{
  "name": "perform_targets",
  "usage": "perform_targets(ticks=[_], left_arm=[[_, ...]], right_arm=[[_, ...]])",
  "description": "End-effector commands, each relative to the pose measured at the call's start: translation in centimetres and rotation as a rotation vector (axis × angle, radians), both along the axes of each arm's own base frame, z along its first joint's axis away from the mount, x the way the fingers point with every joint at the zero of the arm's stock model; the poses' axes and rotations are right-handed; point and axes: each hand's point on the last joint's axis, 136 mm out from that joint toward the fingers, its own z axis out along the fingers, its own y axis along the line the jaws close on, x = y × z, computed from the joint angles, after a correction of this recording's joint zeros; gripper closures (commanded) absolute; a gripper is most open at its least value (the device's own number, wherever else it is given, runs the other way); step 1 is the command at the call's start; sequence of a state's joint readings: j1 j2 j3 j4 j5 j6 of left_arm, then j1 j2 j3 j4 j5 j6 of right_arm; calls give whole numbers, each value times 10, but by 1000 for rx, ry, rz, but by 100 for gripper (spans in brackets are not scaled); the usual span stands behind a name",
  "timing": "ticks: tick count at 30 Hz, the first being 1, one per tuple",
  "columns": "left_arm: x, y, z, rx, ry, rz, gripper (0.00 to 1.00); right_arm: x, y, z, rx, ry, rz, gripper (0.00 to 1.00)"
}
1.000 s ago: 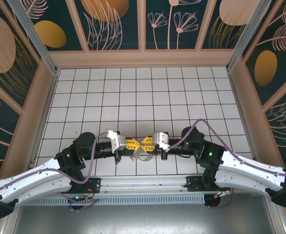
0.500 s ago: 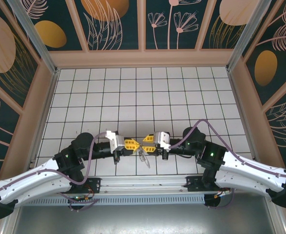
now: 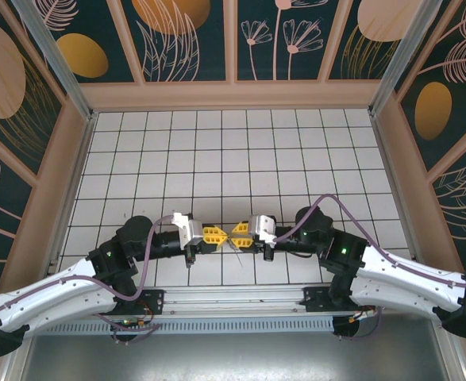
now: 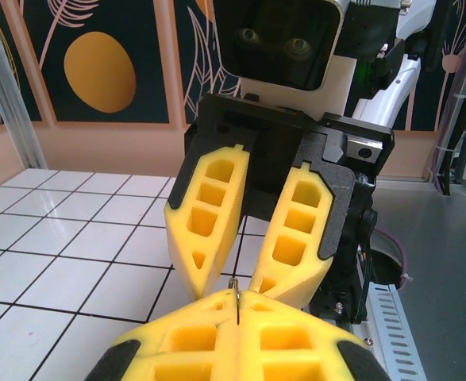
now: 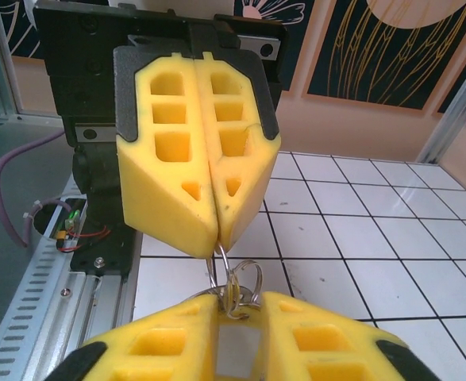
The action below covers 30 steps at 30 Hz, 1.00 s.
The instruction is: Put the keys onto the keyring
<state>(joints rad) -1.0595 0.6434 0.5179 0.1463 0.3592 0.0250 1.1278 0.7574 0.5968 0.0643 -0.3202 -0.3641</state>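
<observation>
1. From above, the left gripper [image 3: 214,235] and the right gripper [image 3: 239,232] are seen tip to tip. They are held over the near part of the tiled floor [image 3: 217,151], about halfway between left and right.
2. A thin grey bit of the keys [image 3: 232,244] is seen from above, just under the spot where the two tips meet. How the fingers stand cannot be told from up there, but it is shown by the wrist cameras.
3. In the right wrist view, the left gripper's yellow fingers are seen pressed tight together. A thin wire of the ring [image 5: 234,284] is clamped at their tips.
4. In the same view, the right gripper's own fingers are seen a little apart, with the shiny loops at the mouth of the gap. Whether the loops are squeezed cannot be told.
5. In the left wrist view, a tiny metal tip is seen poking up between the shut left fingers.
6. A second ago, a bigger grey bunch was seen from above, hanging under the grippers. Now much less of it is seen. The arms have hardly been moved.
7. The ring is seen as thin, shiny, silver-grey loops laid over each other. The keys are too small to be told apart.
</observation>
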Motion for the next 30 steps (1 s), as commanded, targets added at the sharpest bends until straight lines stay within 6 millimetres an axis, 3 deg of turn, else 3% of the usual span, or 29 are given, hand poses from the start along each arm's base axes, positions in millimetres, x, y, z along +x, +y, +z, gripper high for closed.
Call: perform_targets(ticks=[1, 4, 13, 16, 20, 30], left_arm=[[-4, 0, 25, -62, -48, -21, 100], [-4, -1, 25, -60, -50, -19, 100], [8, -3, 10, 64, -33, 36, 99], [17, 0, 4, 129, -36, 85, 86], [24, -1, -5, 209, -41, 108, 79], [28, -11, -11, 286, -46, 87, 78]], right_arm=[[-5, 4, 2, 25, -15, 33, 87], [-4, 5, 1, 21, -14, 29, 100], [3, -5, 12, 37, -41, -33, 100], [8, -11, 16, 47, -52, -77, 100], [17, -13, 14, 38, -54, -131, 100], [29, -10, 10, 2, -42, -185, 100]])
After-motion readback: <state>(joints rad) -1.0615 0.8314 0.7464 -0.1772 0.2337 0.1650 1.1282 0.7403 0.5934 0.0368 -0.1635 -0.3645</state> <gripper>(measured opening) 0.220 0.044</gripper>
